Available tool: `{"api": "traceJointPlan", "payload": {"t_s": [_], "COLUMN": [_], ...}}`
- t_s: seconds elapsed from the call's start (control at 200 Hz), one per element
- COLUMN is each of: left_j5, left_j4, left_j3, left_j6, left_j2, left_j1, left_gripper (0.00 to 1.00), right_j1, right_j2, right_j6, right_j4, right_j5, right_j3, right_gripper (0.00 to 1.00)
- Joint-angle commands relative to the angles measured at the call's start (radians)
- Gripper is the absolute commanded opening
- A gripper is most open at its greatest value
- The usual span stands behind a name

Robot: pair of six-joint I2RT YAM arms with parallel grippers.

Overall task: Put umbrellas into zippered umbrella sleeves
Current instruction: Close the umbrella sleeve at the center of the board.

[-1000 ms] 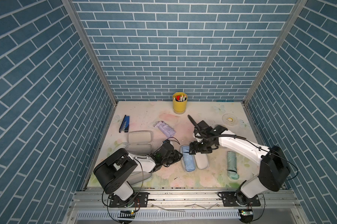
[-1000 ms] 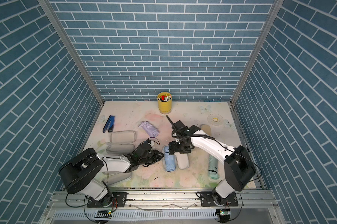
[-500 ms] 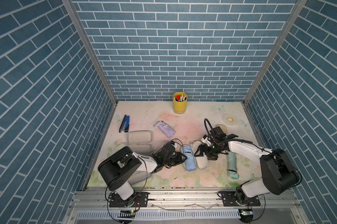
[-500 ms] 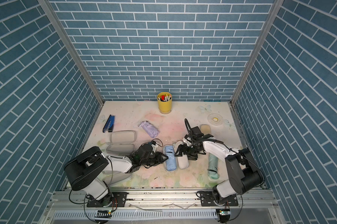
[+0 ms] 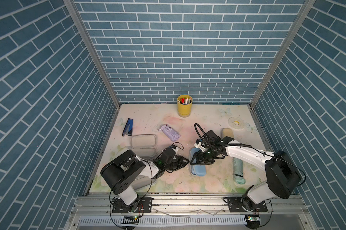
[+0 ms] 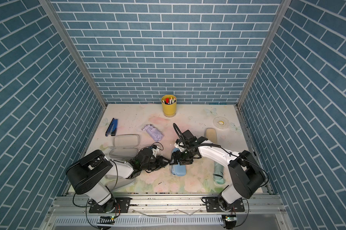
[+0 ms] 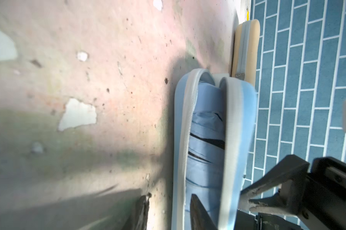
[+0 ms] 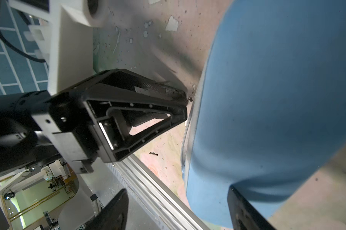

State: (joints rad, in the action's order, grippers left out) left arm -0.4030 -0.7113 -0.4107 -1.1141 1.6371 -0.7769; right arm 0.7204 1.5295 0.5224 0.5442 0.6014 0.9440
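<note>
Nearest the near edge of the worktop [image 5: 208, 188], we are seeing the mint green umbrella [image 5: 238, 169] lying lengthwise toward the right edge, its far end tucked under the right arm [image 5: 245, 154]. Just beyond it, around the middle of the near half, the light blue sleeve [image 5: 199, 170] is sitting with its two shells gaping. In the left wrist view we are finding the light blue umbrella [image 7: 206, 147] lying inside it between the white zip bands. The left gripper [image 5: 186, 161] is reaching in from the left. Its fingers [image 7: 200, 213] are standing partly apart, straddling one zip rim, one outside the shell and one over the umbrella, and we are not seeing them pinch anything. The right gripper [image 5: 194, 160] is hovering at the sleeve's left flank, almost tip to tip with the left one. Its fingers [image 8: 243, 209] are spreading wide, one lying against the blue shell and the other clear of it, holding nothing. Farther back toward the left edge, an open sleeve [image 5: 143, 140] is lying flat and showing its grey-white lining, its nearer half partly hidden by the left arm [image 5: 148, 169]. Beyond that, the lilac umbrella [image 5: 170, 133] is lying aslant near the middle, and the tan sleeve [image 5: 227, 133] is lying zipped shut toward the right edge. The dark blue stapler [image 5: 128, 127] is lying by the left edge, a clear round disc [image 5: 236, 122] is sitting toward the far right corner, and the yellow pen cup [image 5: 184, 109] is standing at the far edge.
</note>
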Motion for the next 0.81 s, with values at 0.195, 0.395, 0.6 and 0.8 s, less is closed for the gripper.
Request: {"api": "traceJointPlan", "payload": {"t_s": [0.195, 0.395, 0.6, 0.8], "left_j5": [-0.004, -0.014, -0.020, -0.054], "left_j4": [-0.041, 0.014, 0.052, 0.004], "left_j3": [-0.017, -0.107, -0.079, -0.068], "left_j6": [0.008, 0.055, 0.065, 0.050], "left_j2": [0.006, 0.096, 0.118, 0.112], "left_j1": [-0.021, -0.062, -0.043, -0.038], "left_gripper": [0.74, 0.75, 0.61, 0.65], "right_j1": [-0.086, -0.088, -0.216, -0.244], "right_j2": [-0.039, 0.002, -0.156, -0.121], "right_j6": [0.138, 0.204, 0.115, 0.168], "right_j4": [-0.177, -0.259, -0.088, -0.251], "right_j5": [0.040, 0.025, 0.077, 0.121], "right_j3": [-0.119, -0.140, -0.187, -0.313], "right_gripper": [0.29, 0.16, 0.23, 0.25]}}
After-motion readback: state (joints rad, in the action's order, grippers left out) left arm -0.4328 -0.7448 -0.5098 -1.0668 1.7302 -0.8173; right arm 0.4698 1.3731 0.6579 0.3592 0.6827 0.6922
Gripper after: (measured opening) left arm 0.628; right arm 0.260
